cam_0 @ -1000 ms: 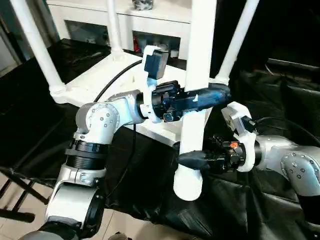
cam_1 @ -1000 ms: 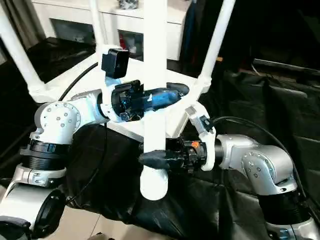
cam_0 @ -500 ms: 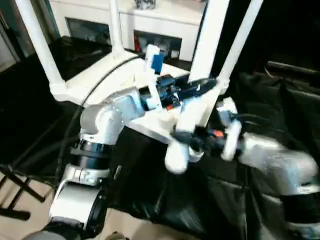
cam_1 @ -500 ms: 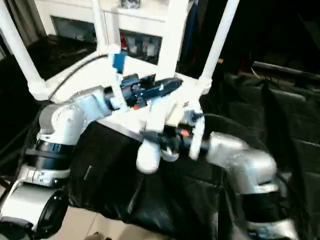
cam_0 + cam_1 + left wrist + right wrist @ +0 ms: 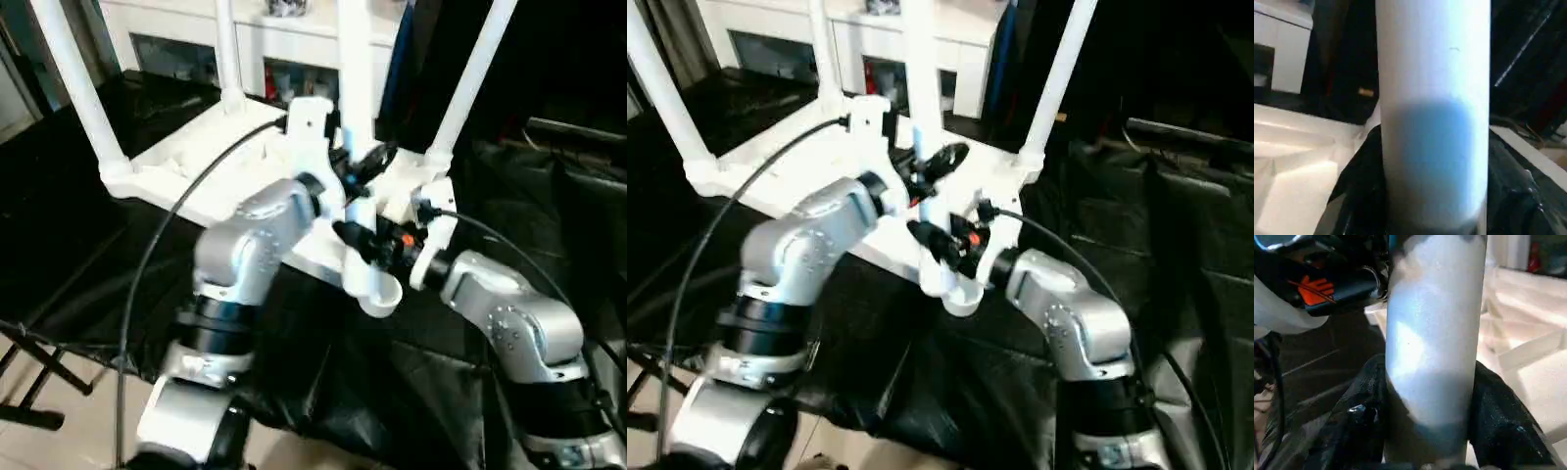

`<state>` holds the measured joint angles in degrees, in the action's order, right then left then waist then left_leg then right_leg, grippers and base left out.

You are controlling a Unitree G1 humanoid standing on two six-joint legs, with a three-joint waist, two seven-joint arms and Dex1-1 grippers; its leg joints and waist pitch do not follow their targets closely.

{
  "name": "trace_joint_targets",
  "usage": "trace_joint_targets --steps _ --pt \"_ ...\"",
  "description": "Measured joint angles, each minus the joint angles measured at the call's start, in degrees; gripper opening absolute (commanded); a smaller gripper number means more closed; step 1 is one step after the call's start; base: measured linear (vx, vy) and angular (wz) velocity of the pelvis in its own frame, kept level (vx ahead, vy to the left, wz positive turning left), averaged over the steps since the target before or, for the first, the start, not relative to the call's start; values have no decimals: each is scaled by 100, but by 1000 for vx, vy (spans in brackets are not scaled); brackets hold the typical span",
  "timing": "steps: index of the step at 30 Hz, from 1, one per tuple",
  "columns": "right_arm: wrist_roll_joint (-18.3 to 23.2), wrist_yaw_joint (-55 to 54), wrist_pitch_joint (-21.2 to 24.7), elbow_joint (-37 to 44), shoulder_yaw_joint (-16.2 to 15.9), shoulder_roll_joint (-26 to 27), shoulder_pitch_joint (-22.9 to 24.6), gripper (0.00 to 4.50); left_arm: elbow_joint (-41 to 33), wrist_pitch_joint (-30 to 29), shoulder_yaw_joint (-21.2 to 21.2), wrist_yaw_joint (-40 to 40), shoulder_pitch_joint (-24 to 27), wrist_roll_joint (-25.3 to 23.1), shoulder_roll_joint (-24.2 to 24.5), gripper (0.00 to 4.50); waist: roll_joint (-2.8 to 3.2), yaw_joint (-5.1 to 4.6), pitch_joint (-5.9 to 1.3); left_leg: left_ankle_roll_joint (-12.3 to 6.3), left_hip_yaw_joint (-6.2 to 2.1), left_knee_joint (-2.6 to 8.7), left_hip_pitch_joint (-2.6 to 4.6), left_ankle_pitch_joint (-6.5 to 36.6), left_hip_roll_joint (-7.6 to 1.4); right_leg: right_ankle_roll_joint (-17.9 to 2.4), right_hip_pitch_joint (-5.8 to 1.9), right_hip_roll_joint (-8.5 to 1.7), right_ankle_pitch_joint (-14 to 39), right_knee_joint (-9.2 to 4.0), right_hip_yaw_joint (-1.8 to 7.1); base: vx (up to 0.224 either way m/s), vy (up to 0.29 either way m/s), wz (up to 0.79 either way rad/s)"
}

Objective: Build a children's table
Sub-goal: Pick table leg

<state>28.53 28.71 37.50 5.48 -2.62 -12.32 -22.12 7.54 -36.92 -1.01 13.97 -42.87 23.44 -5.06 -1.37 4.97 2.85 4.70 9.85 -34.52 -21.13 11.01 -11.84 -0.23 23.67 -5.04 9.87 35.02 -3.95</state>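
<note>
Children's table, part-assembled: white plastic tabletop [image 5: 186, 166], rectangular, lay upside down on crinkled glossy black sheeting [image 5: 549, 245], its ribbed underside facing up and its round corner sockets showing as raised collars. Three legs stood upright in sockets: a long smooth white tapered tube at the near-left corner [image 5: 73, 83], a second at the far-left corner [image 5: 226, 49], a third at the far-right corner [image 5: 470, 78]. The fourth leg [image 5: 358, 127], the same matt white tube with a closed rounded lower end [image 5: 377, 289], stood nearly upright over the near edge of the tabletop, its lower end at the near-right corner socket. Left gripper [image 5: 361, 168], black, on a jointed silver forearm, clasped this leg at mid-height; in the left wrist view its dark fingers [image 5: 1359, 171] pressed against both sides of the tube, roughly half spread to the tube's width. Right gripper [image 5: 367, 245], black with an orange mark on its body, clasped the same leg lower down, just above the lower end; in the right wrist view its textured black fingers [image 5: 1501, 416] bore on either side of the tube, likewise about half spread. A black cable [image 5: 167, 235] arched over the left arm. Behind stood a white cabinet [image 5: 284, 44] with glass doors.
</note>
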Motion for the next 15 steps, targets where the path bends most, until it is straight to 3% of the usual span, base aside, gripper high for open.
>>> trace_joint_targets --steps 4,5,6,10,15 --pt "-34 -78 -17 75 -11 63 2 186 -8 -38 -137 92 0 236 -14 188 11 -14 3 1 0 2 1 0 0 1 0 2 0 -1 0 0 0 0" --pt "-19 -78 -17 77 -2 89 2 242 -9 -46 -160 150 0 282 -2 186 20 -9 4 1 0 2 0 0 0 1 0 2 0 -1 0 0 0 0" --pt "-4 -75 -17 81 5 90 2 256 -9 -46 -187 194 0 293 -1 186 26 -7 6 0 0 2 -1 0 1 1 1 2 0 -3 1 0 0 0" --pt "277 128 -17 135 248 32 -1 279 -6 -111 -289 540 0 508 26 185 57 9 8 -1 1 2 -4 1 3 1 0 1 0 -7 2 0 0 0" --pt "869 1035 324 107 489 -551 0 314 79 -300 -360 1230 -55 918 293 185 81 0 18 -2 3 2 -3 0 2 1 0 4 0 -6 2 0 0 0"
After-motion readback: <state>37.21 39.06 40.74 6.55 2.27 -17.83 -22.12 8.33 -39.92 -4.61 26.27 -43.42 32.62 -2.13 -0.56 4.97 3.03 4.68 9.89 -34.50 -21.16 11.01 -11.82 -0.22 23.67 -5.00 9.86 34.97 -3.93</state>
